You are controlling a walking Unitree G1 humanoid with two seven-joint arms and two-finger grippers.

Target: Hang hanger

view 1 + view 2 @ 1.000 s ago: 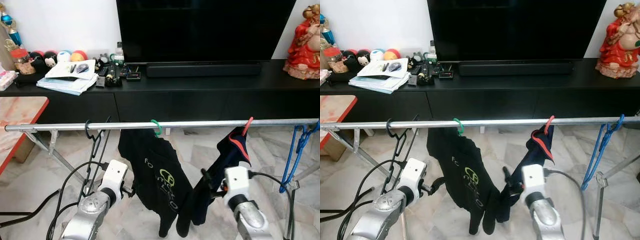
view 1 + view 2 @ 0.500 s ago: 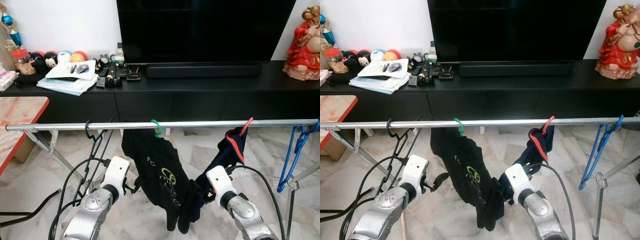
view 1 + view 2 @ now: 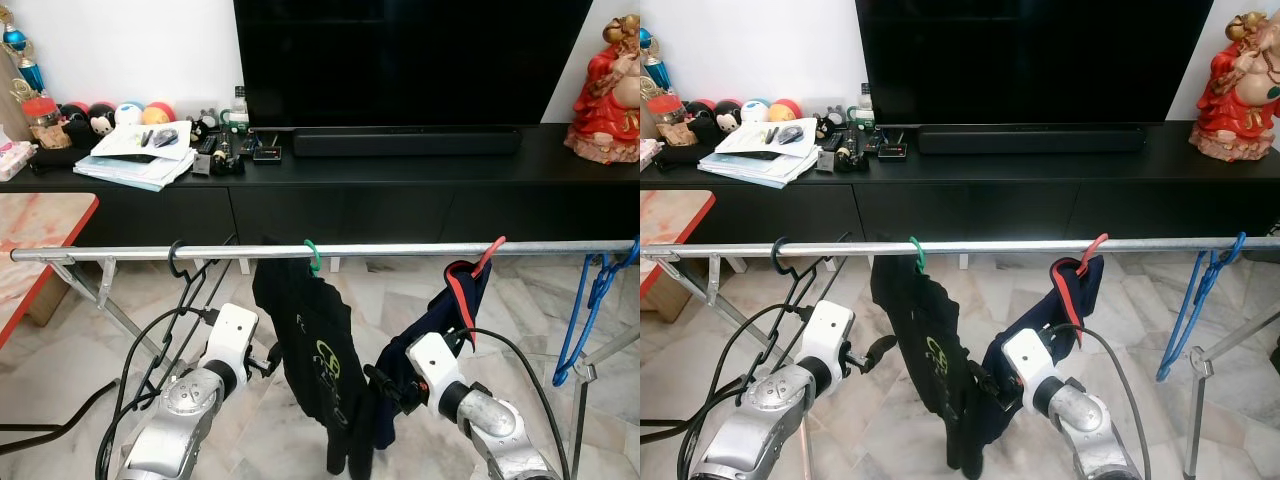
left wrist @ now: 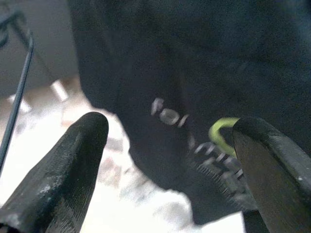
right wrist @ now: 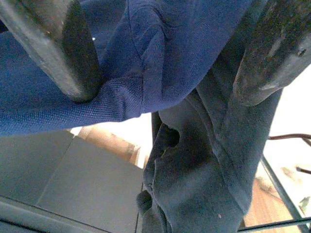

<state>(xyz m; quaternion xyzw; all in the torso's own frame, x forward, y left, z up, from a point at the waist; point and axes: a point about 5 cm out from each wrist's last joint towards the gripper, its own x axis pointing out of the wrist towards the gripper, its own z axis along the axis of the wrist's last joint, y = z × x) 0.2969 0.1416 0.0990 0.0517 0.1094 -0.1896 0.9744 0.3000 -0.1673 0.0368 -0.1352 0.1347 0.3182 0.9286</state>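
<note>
At 9 o'clock on the metal rail (image 3: 330, 249), an empty black hanger (image 3: 186, 290) hangs by its hook, unmoved over the last second. Below it, at about 7 o'clock, the left gripper (image 4: 170, 160) holds low and level. Its wrist view looks between two widely parted black fingers (image 4: 63, 170) with nothing between them, pointed at the printed chest of the black T-shirt (image 3: 310, 350).

That shirt hangs from a green hanger (image 3: 313, 252) hooked over the rail near the centre. A second ago it faced the camera broadly. Now it has turned partly away and narrowed, because the garment to its right presses against it.

At 5 o'clock, the right gripper (image 5: 165, 58) has swung in toward the centre from farther right. Its fingers are spread with a fold of the navy garment (image 3: 450, 330) lying between them, the cloth touching the inner face of one pad. Whether they are pinching it or merely pushing it I cannot tell. The garment's red hanger (image 3: 490, 252) has its hook on the rail at about 2 o'clock, while the hem is dragged leftward.

At 3 o'clock, blue hangers (image 3: 590, 300) dangle untouched.

My reading: the red hanger is already seated, so the hanging looks essentially done. Releasing the cloth would let it drop straight.
</note>
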